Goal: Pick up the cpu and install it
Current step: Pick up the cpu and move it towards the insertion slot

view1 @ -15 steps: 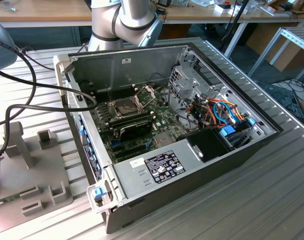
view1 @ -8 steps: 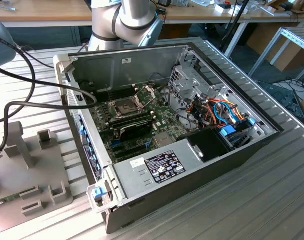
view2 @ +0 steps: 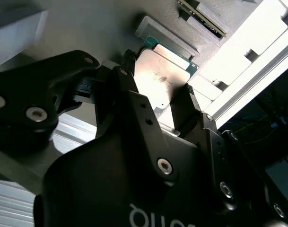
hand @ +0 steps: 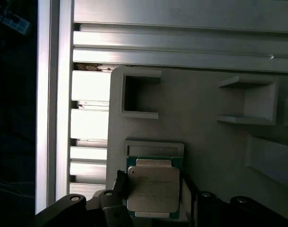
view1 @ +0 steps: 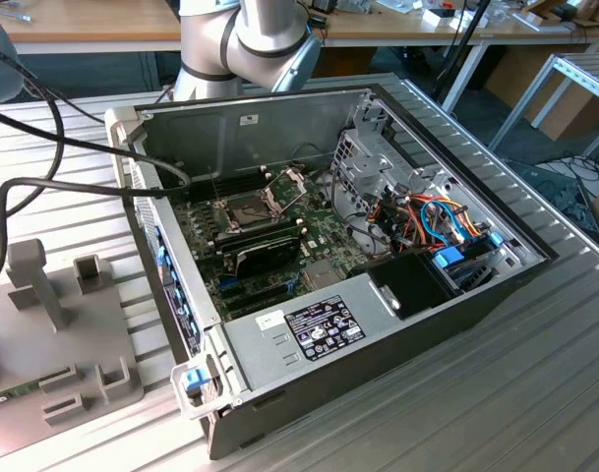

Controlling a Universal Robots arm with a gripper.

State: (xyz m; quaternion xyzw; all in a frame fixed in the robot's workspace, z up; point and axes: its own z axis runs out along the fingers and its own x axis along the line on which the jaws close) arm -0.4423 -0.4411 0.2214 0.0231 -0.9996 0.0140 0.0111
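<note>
Finds the cpu (hand: 152,191) lying flat, silver top up, in a shallow recess of the grey holder (hand: 205,104), seen in both wrist views; places the hand (view2: 158,74) directly over it, straddling two opposite edges; cannot tell whether clamped on the chip or merely close beside it; notes, in the exterior view, the holder on the ribbed bench (view1: 476,393) at the exterior view's left, beside the open computer case (view1: 378,324); sees the motherboard (view1: 329,236) inside, socket frame (view1: 289,182) hinged open.

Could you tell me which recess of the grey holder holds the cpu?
The recess at the tool, silver cpu inside; the square recess beyond is empty.
</note>
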